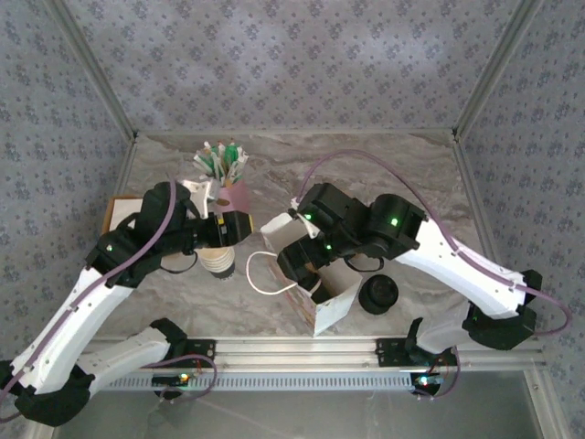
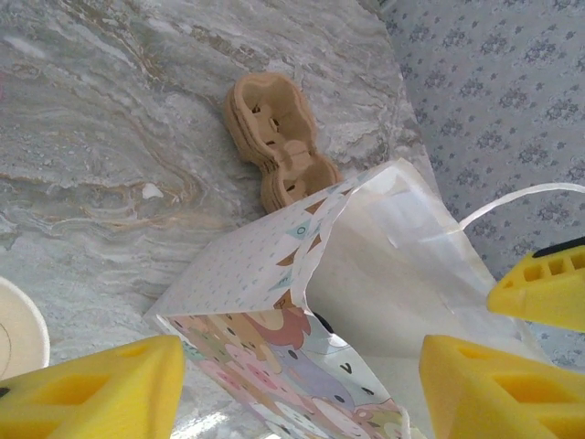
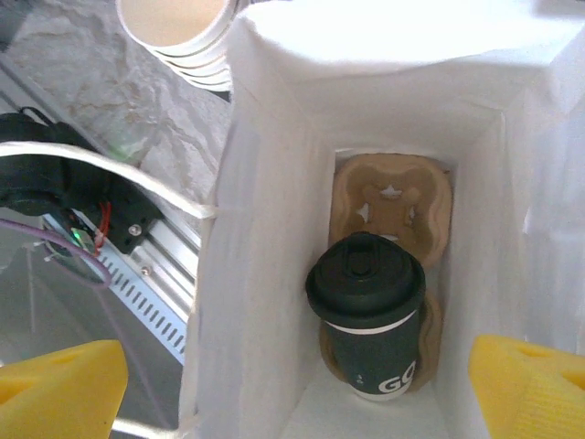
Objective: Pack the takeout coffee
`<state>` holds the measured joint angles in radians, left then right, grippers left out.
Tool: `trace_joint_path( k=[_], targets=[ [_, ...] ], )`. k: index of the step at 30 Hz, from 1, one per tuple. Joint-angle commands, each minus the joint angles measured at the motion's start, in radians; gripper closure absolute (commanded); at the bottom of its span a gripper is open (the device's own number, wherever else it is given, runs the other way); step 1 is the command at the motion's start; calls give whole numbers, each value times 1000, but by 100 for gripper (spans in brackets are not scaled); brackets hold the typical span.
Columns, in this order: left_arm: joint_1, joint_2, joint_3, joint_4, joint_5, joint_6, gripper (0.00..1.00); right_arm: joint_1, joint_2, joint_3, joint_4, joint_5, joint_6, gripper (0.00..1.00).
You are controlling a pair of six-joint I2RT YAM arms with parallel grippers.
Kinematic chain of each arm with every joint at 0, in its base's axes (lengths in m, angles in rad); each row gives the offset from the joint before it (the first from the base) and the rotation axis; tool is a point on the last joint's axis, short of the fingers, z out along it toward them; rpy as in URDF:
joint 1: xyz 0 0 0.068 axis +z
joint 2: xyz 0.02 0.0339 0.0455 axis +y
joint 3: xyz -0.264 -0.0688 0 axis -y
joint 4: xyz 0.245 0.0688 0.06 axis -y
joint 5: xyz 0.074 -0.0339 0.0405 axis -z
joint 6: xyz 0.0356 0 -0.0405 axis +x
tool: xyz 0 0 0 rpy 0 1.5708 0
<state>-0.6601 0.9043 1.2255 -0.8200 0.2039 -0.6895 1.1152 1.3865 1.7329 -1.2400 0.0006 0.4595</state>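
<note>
The takeout coffee (image 3: 370, 315) is a dark cup with a white band and a round black lid. It stands upright in the near socket of a brown cardboard carrier (image 3: 393, 201) at the bottom of the white paper bag (image 3: 274, 229). My right gripper (image 3: 297, 389) hovers open over the bag's mouth, a yellow finger on either side, touching nothing. From above, the right gripper (image 1: 303, 265) covers the bag (image 1: 334, 309). My left gripper (image 2: 302, 375) is open beside the bag's patterned side (image 2: 274, 347), which lies between its fingers without contact; from above, the left gripper (image 1: 239, 227) sits at the bag's left.
A stack of nested white cups (image 1: 219, 263) stands left of the bag, with a pink cup of sticks (image 1: 233, 187) behind it. Black lids (image 1: 379, 294) sit to the bag's right. Spare carriers (image 2: 274, 146) lie on the marble beyond the bag. The bag's handle (image 1: 260, 274) loops leftward.
</note>
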Motion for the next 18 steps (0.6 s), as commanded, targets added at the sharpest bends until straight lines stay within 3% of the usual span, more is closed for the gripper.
trace_joint_path(
  k=[1,5,10,12,18],
  targets=[
    [11,-7,50,-26,-17,24,31,4,-47,22,33,-37,-7,2],
    [23,-6,74,-41,-30,31,30,-1,-102,13,83,-45,-20,3],
    [76,6,136,-63,-45,48,9,-61,-169,31,127,-10,-42,9],
    [105,29,178,-82,-53,61,1,-117,-186,52,132,-10,-53,12],
    [195,150,326,-130,-55,114,1,-361,-190,107,158,-118,-97,14]
  ],
)
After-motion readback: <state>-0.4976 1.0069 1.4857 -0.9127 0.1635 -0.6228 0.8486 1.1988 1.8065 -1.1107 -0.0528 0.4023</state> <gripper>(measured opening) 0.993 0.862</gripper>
